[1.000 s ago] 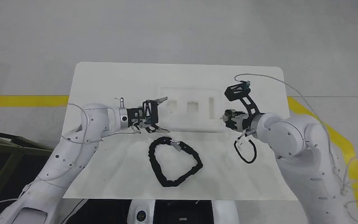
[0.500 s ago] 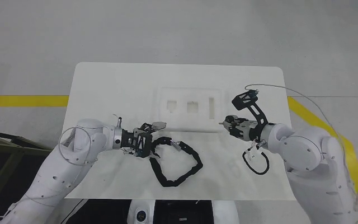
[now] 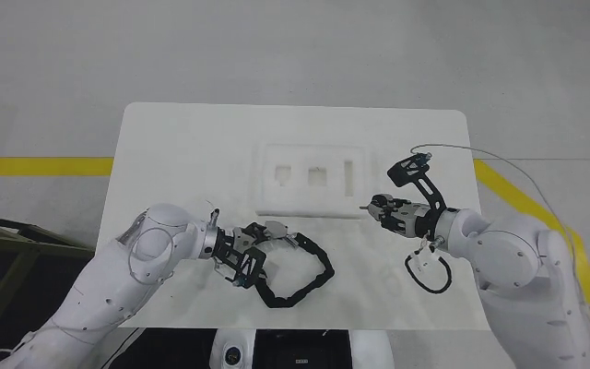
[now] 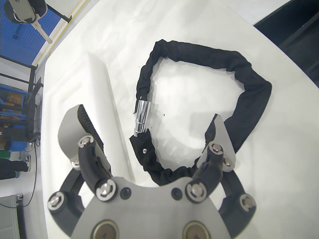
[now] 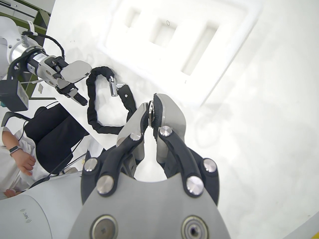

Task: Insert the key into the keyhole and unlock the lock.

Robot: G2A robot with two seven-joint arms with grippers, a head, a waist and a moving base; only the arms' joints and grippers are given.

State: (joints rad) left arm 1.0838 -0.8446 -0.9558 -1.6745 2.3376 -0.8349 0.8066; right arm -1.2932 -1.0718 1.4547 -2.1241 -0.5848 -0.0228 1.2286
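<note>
Top view puts the lock, a black-sleeved chain closed into a loop, flat on the counter just in front of the white foam tray. Its chrome cylinder sits on the tray side of the loop, joining the two chain ends. The left gripper hangs low over that joint with its fingers wide apart, one on either side of the cylinder and the sleeved end next to it. Whether either one touches the chain I cannot tell. That straddle reads as a set-up to pinch the lock and hold it steady, since a loose chain would likely slide under a pushing key.

The right gripper is well apart from the lock, above the counter beside the tray's right front corner. Its fingers are clamped together on the key's head. The left wrist view shows the key with its blade sticking straight out past the fingertips. That hold leaves the whole blade free for insertion and gives the wrist something to twist with.

The keyhole is not visible, so which end of the cylinder takes the key is unclear. I judge the task to be at an early stage: key in hand, lock not yet gripped, nothing inserted. Next the left fingers would need to close on the cylinder and present its opening toward the right arm.
</note>
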